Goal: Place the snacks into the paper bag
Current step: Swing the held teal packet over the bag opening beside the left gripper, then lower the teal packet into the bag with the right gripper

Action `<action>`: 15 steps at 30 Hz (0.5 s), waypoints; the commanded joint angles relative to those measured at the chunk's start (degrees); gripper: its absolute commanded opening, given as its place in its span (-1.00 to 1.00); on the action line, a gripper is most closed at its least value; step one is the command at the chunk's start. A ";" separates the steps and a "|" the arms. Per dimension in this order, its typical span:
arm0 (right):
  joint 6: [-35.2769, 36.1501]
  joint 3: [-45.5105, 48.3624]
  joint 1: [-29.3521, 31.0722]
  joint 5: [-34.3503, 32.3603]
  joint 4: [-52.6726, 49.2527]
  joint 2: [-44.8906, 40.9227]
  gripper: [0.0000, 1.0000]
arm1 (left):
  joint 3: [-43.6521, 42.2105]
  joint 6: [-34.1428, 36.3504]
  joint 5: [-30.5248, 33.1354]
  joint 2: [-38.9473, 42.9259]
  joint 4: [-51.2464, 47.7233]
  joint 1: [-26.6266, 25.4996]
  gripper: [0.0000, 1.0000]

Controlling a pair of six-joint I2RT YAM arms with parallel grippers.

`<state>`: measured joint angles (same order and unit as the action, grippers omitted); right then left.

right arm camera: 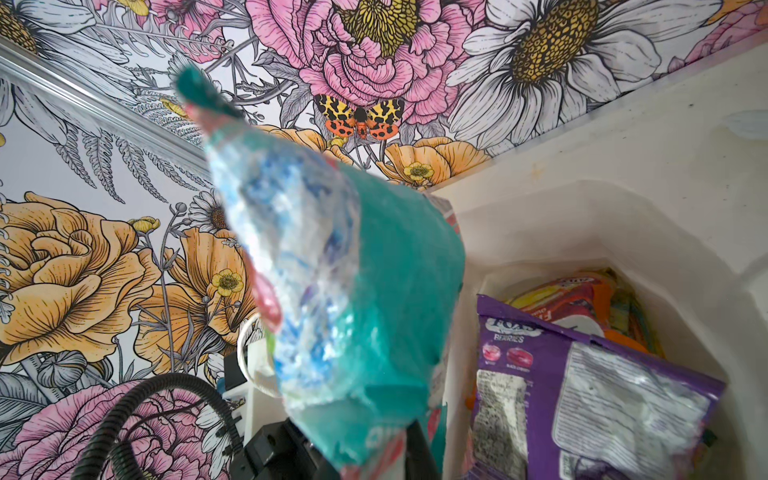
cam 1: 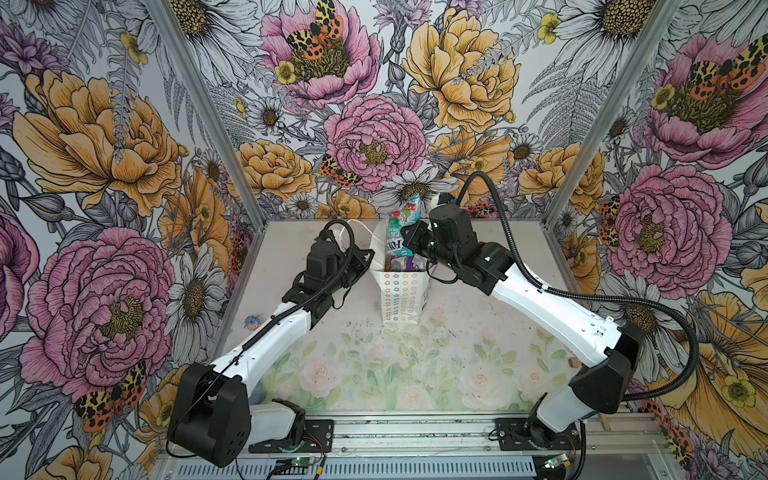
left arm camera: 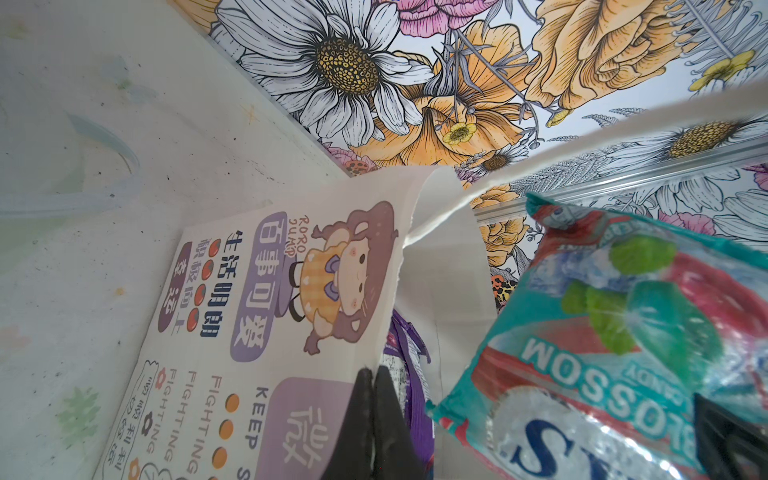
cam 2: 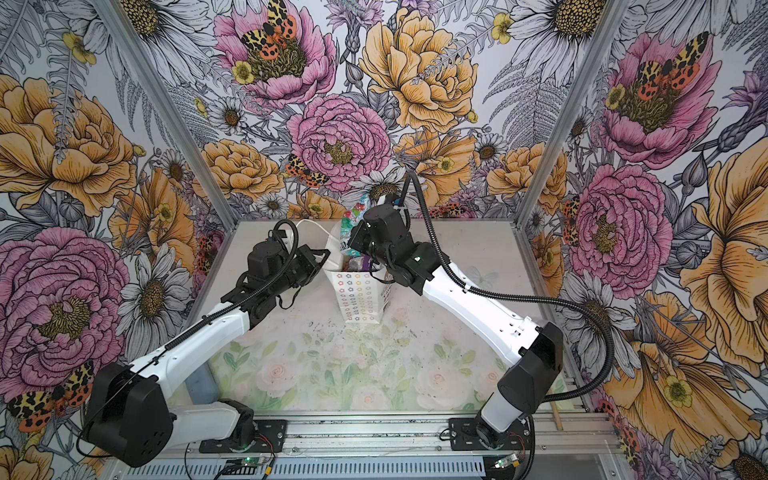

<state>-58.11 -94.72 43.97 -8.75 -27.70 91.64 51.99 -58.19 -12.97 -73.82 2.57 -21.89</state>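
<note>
The paper bag (cam 1: 401,297) stands upright on the table (cam 1: 478,316), with a purple packet (right arm camera: 582,386) and an orange packet (right arm camera: 573,299) already inside. The teal packet (cam 1: 402,226) hangs over its mouth, so this looks like the drop-in step. Next it needs lowering deeper, then release. The right gripper (right arm camera: 365,455) clamps narrowly on that packet, and the left gripper (left arm camera: 374,374) pinches the bag's rim, apparently steadying it.

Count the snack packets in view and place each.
3. The teal packet in the right tool above the paper bag; purple packet inside it; orange packet behind that. Others may be hidden beneath.
</note>
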 commanded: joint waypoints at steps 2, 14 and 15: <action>-1.44 2.02 0.77 -2.32 2.83 -1.98 -1.00 | -0.74 -0.34 -0.48 0.79 2.52 0.39 -1.00; -3.72 5.26 1.12 -1.60 1.63 -4.08 -1.00 | -1.16 -0.87 -0.79 1.03 3.32 0.09 -1.00; -3.77 5.32 2.40 -1.70 1.37 -4.17 -1.00 | -1.16 -0.87 -0.56 1.05 3.37 -0.01 -1.00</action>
<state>-61.06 -89.06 44.69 -9.43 -27.99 90.48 51.64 -58.61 -12.99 -73.82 3.27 -21.89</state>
